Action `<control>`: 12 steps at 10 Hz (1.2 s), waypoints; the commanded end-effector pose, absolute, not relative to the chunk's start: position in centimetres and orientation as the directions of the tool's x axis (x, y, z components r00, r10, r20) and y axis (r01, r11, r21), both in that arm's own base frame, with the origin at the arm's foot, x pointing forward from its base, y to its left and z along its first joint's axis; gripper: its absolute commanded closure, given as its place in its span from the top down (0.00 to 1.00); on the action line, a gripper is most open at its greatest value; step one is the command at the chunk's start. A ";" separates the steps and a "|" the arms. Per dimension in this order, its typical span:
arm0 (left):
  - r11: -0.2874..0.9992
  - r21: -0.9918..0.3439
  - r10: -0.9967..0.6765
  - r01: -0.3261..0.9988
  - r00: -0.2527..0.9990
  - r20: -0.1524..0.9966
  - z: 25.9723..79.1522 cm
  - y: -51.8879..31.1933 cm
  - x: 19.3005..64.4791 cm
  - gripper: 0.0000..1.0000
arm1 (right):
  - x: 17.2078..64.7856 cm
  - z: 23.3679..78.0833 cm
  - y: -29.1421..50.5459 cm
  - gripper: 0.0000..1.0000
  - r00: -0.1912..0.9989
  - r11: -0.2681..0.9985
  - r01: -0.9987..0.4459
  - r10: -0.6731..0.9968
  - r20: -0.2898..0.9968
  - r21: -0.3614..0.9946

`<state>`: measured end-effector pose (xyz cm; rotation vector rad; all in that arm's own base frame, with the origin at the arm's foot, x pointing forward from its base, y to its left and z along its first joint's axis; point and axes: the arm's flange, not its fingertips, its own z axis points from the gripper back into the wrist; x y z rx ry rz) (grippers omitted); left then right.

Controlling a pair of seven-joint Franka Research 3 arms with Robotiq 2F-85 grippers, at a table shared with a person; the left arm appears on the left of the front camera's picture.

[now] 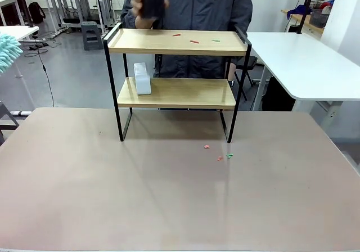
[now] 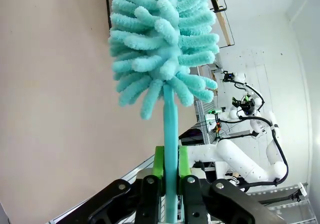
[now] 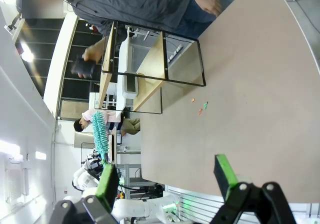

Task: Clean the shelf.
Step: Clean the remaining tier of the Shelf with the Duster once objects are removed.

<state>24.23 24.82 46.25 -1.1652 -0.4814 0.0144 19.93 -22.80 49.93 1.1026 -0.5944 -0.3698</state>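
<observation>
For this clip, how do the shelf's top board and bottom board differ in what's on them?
The top board carries three small scraps, red and green, right of its middle; the bottom board shows none. The bottom board holds a white box at its left end; the top board has no box. Both are light wood in one black frame.

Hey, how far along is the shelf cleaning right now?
Barely started. Done: nothing looks swept; scraps lie on the shelf top. In hand: the left gripper grips a teal duster; the right gripper is open. Left: sweep those scraps, the lower board around the white box, and bits on the table.
</observation>
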 end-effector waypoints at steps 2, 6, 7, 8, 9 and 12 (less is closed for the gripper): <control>0.406 -0.883 0.256 0.234 0.899 0.356 46.3 24.8 24.2 0.12 | 20.1 50.1 -22.8 1.00 0.780 0.411 -0.044 -0.555 0.289 0.910; 0.539 -0.807 0.278 0.241 0.854 0.440 59.7 9.8 28.4 0.12 | 20.1 50.1 -22.8 1.00 0.780 0.411 -0.044 -0.555 0.289 0.910; 0.572 -0.790 0.277 0.219 0.855 0.438 61.7 4.3 29.4 0.12 | 20.1 50.1 -22.8 1.00 0.780 0.411 -0.044 -0.555 0.289 0.910; 0.610 -0.765 0.252 0.206 0.866 0.433 61.9 -0.1 30.1 0.12 | 20.1 50.1 -22.8 1.00 0.780 0.411 -0.044 -0.555 0.289 0.910; 0.604 -0.770 0.213 0.207 0.889 0.406 61.3 -3.4 30.7 0.12 | 20.1 50.1 -22.8 1.00 0.780 0.411 -0.044 -0.555 0.289 0.910; 0.607 -0.761 0.225 0.230 0.868 0.442 63.4 -2.2 29.1 0.12 | 20.1 50.1 -22.8 1.00 0.780 0.411 -0.044 -0.555 0.289 0.910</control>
